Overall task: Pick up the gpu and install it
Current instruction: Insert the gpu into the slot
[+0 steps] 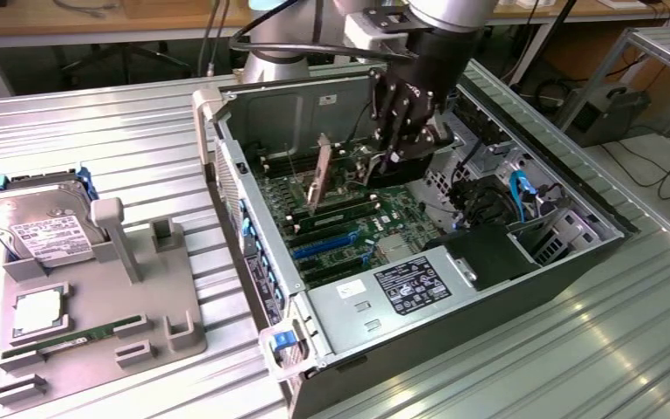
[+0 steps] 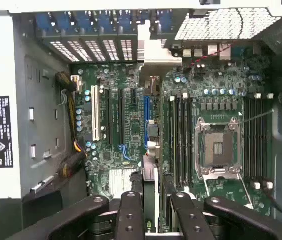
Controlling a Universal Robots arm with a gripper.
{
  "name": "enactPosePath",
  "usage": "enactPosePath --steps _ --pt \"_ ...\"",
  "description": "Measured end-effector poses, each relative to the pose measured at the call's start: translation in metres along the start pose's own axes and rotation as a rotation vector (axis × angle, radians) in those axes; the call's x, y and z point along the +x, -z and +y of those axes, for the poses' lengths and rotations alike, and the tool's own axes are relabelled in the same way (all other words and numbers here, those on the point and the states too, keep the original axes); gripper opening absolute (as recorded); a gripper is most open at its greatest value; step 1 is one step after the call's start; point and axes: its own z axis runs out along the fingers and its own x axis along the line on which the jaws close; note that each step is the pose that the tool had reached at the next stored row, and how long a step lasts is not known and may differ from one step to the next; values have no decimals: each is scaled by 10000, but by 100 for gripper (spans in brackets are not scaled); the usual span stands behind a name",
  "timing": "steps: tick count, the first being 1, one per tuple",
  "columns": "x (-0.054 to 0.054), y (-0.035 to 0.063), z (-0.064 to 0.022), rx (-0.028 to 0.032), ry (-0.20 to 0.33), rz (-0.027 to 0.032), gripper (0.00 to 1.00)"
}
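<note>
- while the gripper (image 1: 396, 148) (image 2: 153, 200) pinches the gpu card (image 1: 324, 175) (image 2: 153, 55) from both sides with its black fingers (image 2: 130, 210), the card stands upright inside the open pc case (image 1: 568, 227), over the long slots of the motherboard (image 1: 358, 218) (image 2: 215, 80).
- wrist view sees the card edge-on, as a thin line running from the fingers to its pale metal bracket near the blue clips (image 2: 106, 22) on the rear wall.
- cannot tell if its bottom edge touches a slot or hangs just above.
- handling, my guess: light, stiff, thin board, fragile at the contact edge and the small parts. best held on the flat faces near the top edge, as here, never by the contacts. it could tilt in a narrow pinch.
- materials: green board with black and white plastic slots and a shiny metal cpu socket (image 2: 219, 149). grey sheet-steel case and a boxy power supply (image 1: 399, 288) with a black label.
- on the exterior view's left, well apart: a silver hard drive (image 1: 32, 227) in a grey plastic holder (image 1: 114, 305) on a ribbed metal table (image 1: 102, 131).
</note>
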Motion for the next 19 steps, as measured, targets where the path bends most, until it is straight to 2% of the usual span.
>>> enactPosePath --steps 1,2,3,6,8,9,10,11,14,19 --pt "-1 -29 78 79 129 -83 26" --pt "2 -136 241 121 104 -84 26" --pt "3 -238 359 122 42 -87 26" --pt "7 -383 470 122 -16 -89 26" --pt "74 -519 468 122 -16 -88 26" --pt "98 -645 463 122 -15 -87 26" --pt "70 -800 474 113 -49 -89 26" --pt "61 -858 496 105 -59 -90 26" --pt "62 -921 496 81 -60 -89 26" --pt "62 -935 507 79 87 -84 26"
